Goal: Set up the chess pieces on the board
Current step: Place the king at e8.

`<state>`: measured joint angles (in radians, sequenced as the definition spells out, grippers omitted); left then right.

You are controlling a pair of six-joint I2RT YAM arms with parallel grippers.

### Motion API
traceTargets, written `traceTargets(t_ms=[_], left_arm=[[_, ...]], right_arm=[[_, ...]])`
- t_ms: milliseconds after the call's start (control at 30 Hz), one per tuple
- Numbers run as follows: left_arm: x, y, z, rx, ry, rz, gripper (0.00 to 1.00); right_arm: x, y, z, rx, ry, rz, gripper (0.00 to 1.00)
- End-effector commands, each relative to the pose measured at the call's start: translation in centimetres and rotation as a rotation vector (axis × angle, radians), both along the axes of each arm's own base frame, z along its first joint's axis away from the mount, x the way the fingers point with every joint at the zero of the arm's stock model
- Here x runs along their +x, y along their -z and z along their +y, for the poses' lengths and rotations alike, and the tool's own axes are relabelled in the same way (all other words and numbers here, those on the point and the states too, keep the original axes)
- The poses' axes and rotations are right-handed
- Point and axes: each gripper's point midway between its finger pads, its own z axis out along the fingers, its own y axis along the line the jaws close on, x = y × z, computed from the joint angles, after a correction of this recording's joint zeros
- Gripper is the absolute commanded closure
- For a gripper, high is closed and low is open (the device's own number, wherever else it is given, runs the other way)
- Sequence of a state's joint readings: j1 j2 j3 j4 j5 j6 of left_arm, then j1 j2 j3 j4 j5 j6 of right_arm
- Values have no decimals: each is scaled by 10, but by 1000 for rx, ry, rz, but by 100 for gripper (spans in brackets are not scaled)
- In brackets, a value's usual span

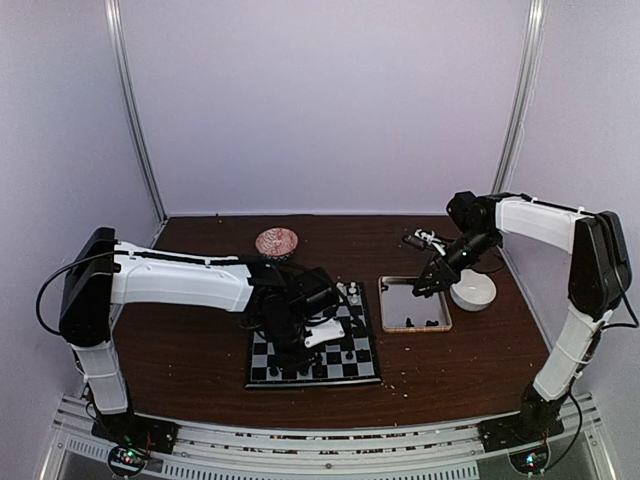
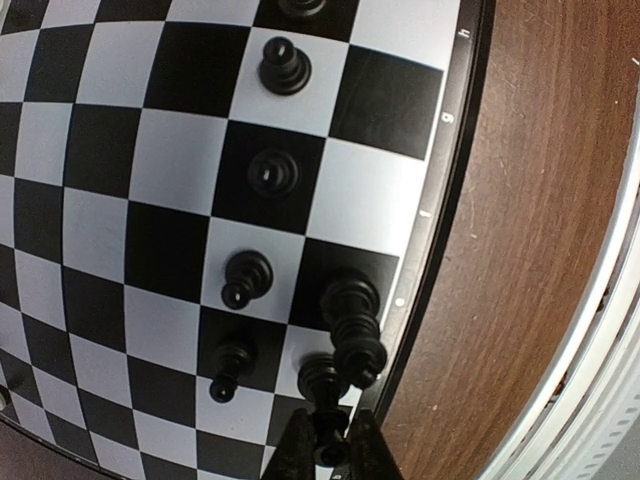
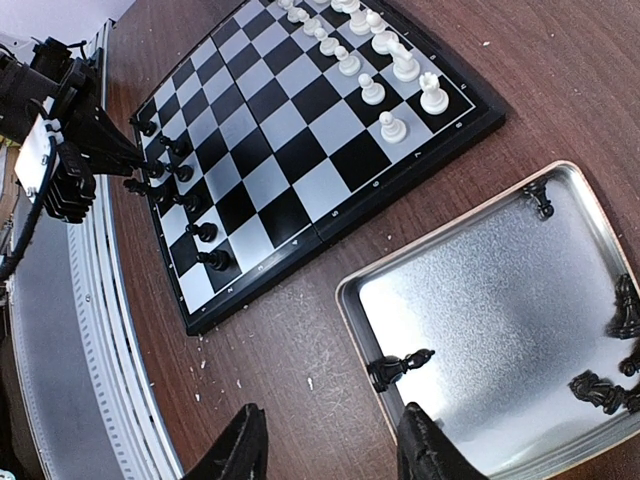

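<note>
A dark, wood-grained desk (image 1: 200, 385) is carrying a flat, square chessboard (image 1: 352, 362) of glossy black and silvery squares, lying within reach of both arms. Beside it, a shiny metal tray (image 3: 480, 320) is keeping spare black pieces (image 3: 398, 368), several tipped on their sides. The right claw (image 3: 335, 450) is hanging part-open and empty over the tray's corner. The left claw (image 2: 332, 455) is pinching a black piece (image 2: 329, 432) narrowly at the board's near edge, probably seating it. Rounded white pieces (image 3: 385, 65) are standing along the far side.

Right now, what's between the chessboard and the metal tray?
Board and tray are parted only by wooden table with pale crumbs; the right wrist view shows it.
</note>
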<state>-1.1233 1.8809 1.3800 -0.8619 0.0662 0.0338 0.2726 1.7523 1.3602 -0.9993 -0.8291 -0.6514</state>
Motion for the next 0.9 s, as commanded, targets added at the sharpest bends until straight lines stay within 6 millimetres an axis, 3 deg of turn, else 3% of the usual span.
traceTargets(t_ms=[0,233,400,633,867], left_arm=[[4,1,-9,-19,8,-16,100],[3,3,-8,-19,13,-14,94],[5,2,-6,-14,4,-26,83],[8,-6,-7,-35,-8,-49,77],[18,-54,-3,-110,-30,-146,71]], right_arm=[[-4,9,-2,-14,-5,33,55],[-5,11,-2,-15,-8,40,55],[-5,10,-2,-12,-10,41,55],[-5,9,-2,-10,-8,40,55],[-2,8,-5,-37,7,15,55]])
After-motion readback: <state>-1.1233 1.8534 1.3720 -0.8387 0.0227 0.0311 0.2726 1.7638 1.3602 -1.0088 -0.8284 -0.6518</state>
